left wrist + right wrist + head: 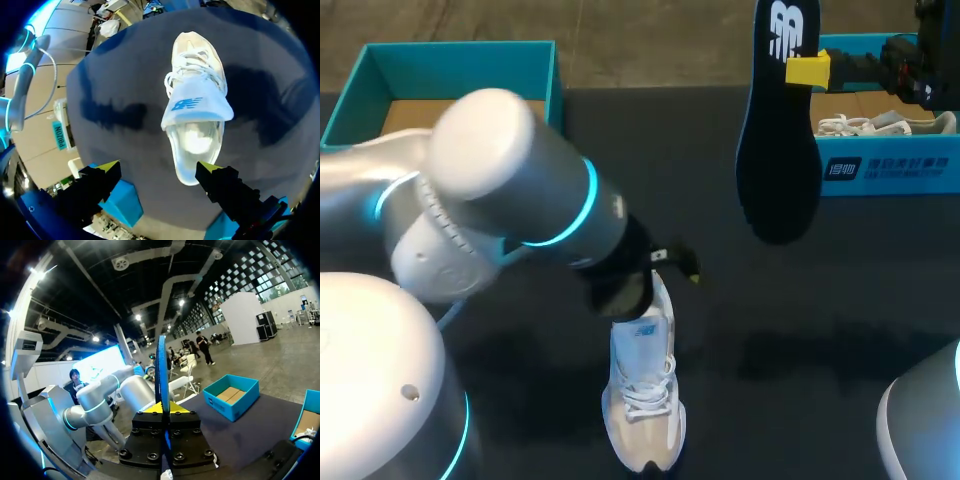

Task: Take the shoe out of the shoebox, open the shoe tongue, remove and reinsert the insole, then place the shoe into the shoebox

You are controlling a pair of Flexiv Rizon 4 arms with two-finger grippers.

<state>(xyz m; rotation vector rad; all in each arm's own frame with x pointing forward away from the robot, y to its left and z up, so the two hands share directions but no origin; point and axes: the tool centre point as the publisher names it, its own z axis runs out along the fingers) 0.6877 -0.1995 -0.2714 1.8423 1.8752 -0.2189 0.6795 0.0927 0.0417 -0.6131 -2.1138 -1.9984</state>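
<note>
well to the left of the white shoe (645, 400) and behind it, an open teal shoebox (556, 75) sits on the dark table (820, 330), showing only its bare cardboard floor. the left arm (510, 190) comes across in front of that box and ends over the shoe's heel end. the left gripper (159, 166) hangs there with its yellow-tipped fingers (110, 166) spread wide, one on each side of the heel, gripping nothing. the shoe (197, 100) lies upright on the table below it, toe pointing away from the boxes, laces loose, its tongue (192, 105) folded forward over the laces so that the bare inside shows.

right of the shoe and high above the table, the dark insole (778, 150) hangs almost upright. the right gripper (808, 70) has its fingers closed on the insole's upper part; in the right wrist view the insole (161, 370) stands edge-on, pinched between the yellow tips of the gripper (162, 407). farther right of the shoe stands the second teal shoebox (890, 170), with another white shoe (880, 125) lying inside it.
</note>
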